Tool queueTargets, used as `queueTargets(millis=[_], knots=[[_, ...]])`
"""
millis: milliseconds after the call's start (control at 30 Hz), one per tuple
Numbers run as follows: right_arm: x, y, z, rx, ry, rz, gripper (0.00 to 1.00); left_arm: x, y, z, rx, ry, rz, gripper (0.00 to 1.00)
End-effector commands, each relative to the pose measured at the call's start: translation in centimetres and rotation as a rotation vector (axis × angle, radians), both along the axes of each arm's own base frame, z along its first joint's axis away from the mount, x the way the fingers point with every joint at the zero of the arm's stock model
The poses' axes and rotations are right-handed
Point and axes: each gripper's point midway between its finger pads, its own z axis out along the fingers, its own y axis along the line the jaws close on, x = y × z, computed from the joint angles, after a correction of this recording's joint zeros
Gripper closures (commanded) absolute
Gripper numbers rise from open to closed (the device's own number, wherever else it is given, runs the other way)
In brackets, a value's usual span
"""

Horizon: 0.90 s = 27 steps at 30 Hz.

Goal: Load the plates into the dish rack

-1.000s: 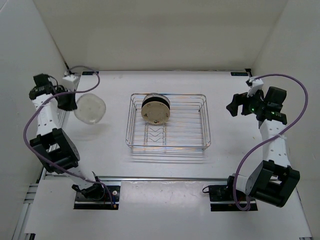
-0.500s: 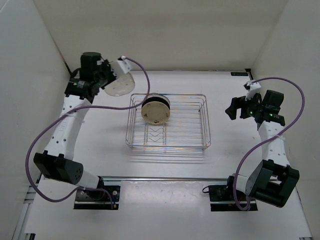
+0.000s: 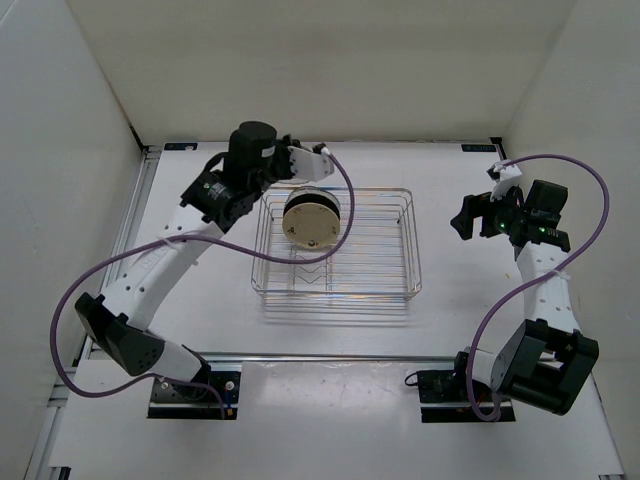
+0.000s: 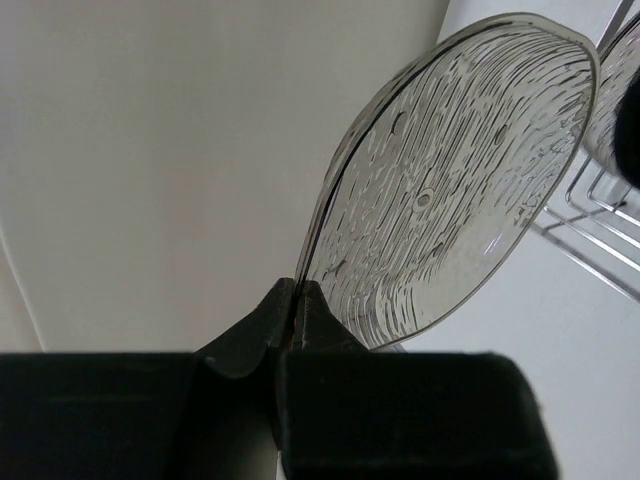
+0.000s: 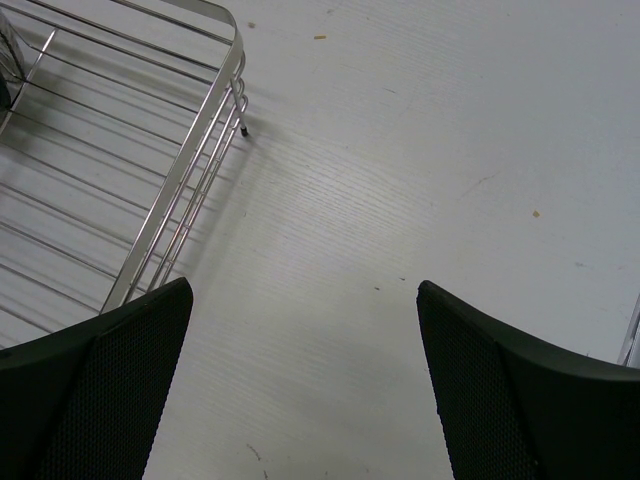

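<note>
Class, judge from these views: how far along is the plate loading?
Done: cream plate and black plate stand in the dish rack. In hand: left gripper pinches the clear glass plate by the rack. Left: slotting it. Right gripper open, idle.

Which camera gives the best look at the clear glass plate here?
Left wrist: the clear glass plate fills the frame, its rim pinched in the left claw. Top external barely shows it, at the far edge of the dish rack. Right wrist misses it.
</note>
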Motion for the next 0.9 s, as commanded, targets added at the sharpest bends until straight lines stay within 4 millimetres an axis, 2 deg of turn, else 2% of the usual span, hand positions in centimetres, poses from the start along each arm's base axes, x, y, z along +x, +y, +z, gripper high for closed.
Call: queueTargets(millis=[0,33,67,133,267,567,600,667,867], knots=[[0.2,0.0,0.3,-0.006,-0.019,0.007,0.05,-1.5,-2.0,0.8,0.047,-0.066,-0.031,0.9],[0.4,0.0,0.7,-0.009,-0.028,0.007,0.05,-2.3,-3.3,0.9,0.055,-0.079,-0.065,0.9],[0.4,0.0,0.7,-0.009,-0.028,0.007,0.05,-2.6,-3.8,-0.3,0.075,-0.061,-0.075,0.9],[0.4,0.0,0.7,-0.009,-0.028,0.007,0.05,-3.2,-4.9,-0.9,0.086,-0.059,-0.092,0.9],[0.4,0.0,0.7,-0.009,-0.028,0.007,0.05,-3.9,-5.7,-3.9,0.111,-0.019,-0.089,0.9],[0.1,0.1,0.6,-0.009,-0.028,0.007,0.05,-3.9,-6.4,-6.3,0.081,0.026,-0.051,0.9],[0.1,0.1,0.6,-0.009,-0.028,0.007,0.05,-3.8,-6.3,-7.1,0.087,0.04,-0.037,0.9],[0.1,0.1,0.6,-0.009,-0.028,0.007,0.05,-3.8,-6.4,-7.0,0.064,0.04,-0.029,0.9],[0.1,0.1,0.6,-0.009,-0.028,0.007,0.05,-3.8,-6.0,-8.6,0.046,0.066,0.02,0.9]])
